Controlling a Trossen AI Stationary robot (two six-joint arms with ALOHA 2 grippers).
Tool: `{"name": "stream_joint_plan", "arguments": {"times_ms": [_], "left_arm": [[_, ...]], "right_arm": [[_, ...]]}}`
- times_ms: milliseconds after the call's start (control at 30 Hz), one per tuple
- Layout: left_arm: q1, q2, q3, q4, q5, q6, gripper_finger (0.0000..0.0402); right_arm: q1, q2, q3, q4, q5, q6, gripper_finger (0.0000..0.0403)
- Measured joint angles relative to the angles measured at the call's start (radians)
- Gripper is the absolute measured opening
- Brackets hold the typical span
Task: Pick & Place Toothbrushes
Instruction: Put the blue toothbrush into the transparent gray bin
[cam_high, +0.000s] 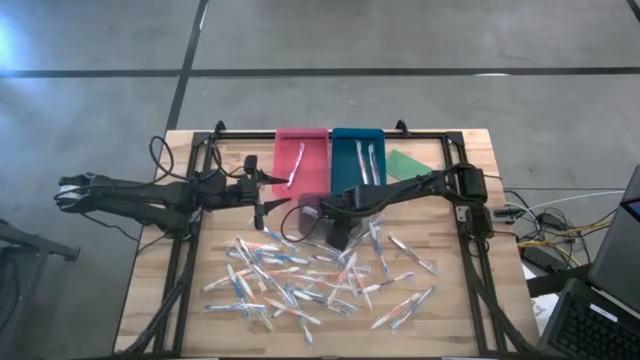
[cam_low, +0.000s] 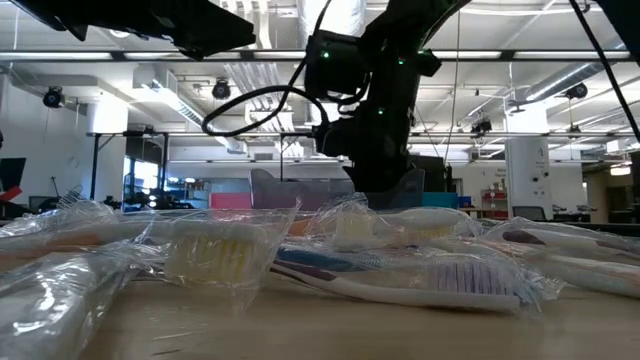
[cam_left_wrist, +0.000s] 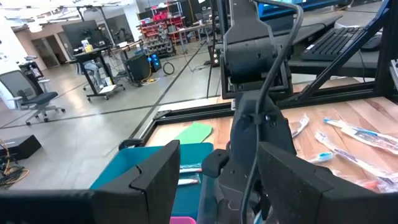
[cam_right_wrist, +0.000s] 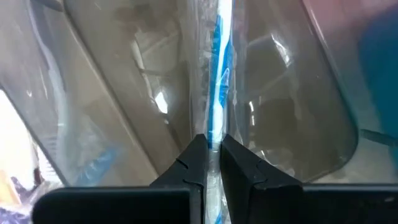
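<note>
The right gripper (cam_right_wrist: 212, 149) has its two dark fingers pressed almost together, and between them it pinches one wrapped toothbrush with a blue stripe (cam_right_wrist: 216, 93), inside clear plastic wrapping. Under this toothbrush the right wrist view shows a grey, half-transparent tray (cam_right_wrist: 292, 112). In the high view the right gripper (cam_high: 338, 232) is over the middle of the table, just in front of the coloured trays, above the back edge of the heap of toothbrushes (cam_high: 310, 280). The right arm (cam_high: 420, 188) reaches to it from the right side of the table.

The left gripper (cam_high: 262, 205) has its fingers spread apart and nothing is between them. It is above the table to the left of the right gripper, near the front end of the pink tray (cam_high: 301, 158). In the left wrist view its fingers (cam_left_wrist: 155, 177) frame the right arm, which is close in front of them.

The pink tray holds one toothbrush (cam_high: 294, 166). The blue tray (cam_high: 357, 157) beside it holds two or three toothbrushes. A flat green piece (cam_high: 408, 164) lies to the right of the blue tray. All the other toothbrushes lie scattered in their wrappers on the wooden table (cam_high: 150, 290), on its front half. In the low view the wrapped toothbrushes (cam_low: 400, 275) fill the foreground.
</note>
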Motion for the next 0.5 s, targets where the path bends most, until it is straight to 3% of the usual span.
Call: {"name": "stream_joint_plan", "arguments": {"times_ms": [167, 500], "left_arm": [[0.000, 0.000, 0.000, 0.001, 0.000, 0.000, 0.0218], [0.000, 0.000, 0.000, 0.001, 0.000, 0.000, 0.0218]], "right_arm": [[0.000, 0.006, 0.007, -0.006, 0.001, 0.000, 0.0034], [0.001, -0.020, 0.004, -0.021, -0.005, 0.002, 0.0104]]}}
